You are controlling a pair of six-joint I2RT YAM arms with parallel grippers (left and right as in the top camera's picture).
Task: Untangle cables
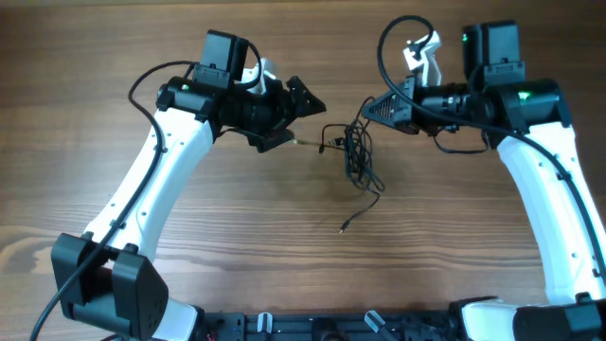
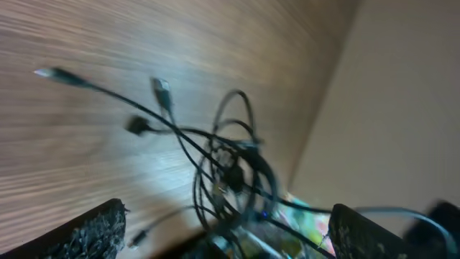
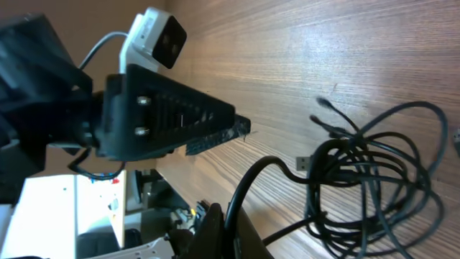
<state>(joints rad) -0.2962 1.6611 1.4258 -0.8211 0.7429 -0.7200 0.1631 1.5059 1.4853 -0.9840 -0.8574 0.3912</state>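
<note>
The cables [image 1: 358, 156] are thin black cords bunched in a loose knot above the middle of the table, with one strand trailing down to a plug end [image 1: 343, 227]. My right gripper [image 1: 371, 107] is at the knot's upper right. In the right wrist view its jaws [image 3: 233, 216] are shut on one black cable that runs from the bundle [image 3: 366, 180]. My left gripper [image 1: 295, 118] is open just left of the knot. In the left wrist view its two fingers [image 2: 228, 216] frame the blurred tangle [image 2: 230, 165] without touching it.
The wooden table [image 1: 237, 218] is bare under the hanging cables. Thicker black robot cables loop above the right arm [image 1: 398, 38] and beside the left arm [image 1: 151, 80]. The left gripper's finger also shows in the right wrist view [image 3: 180, 119].
</note>
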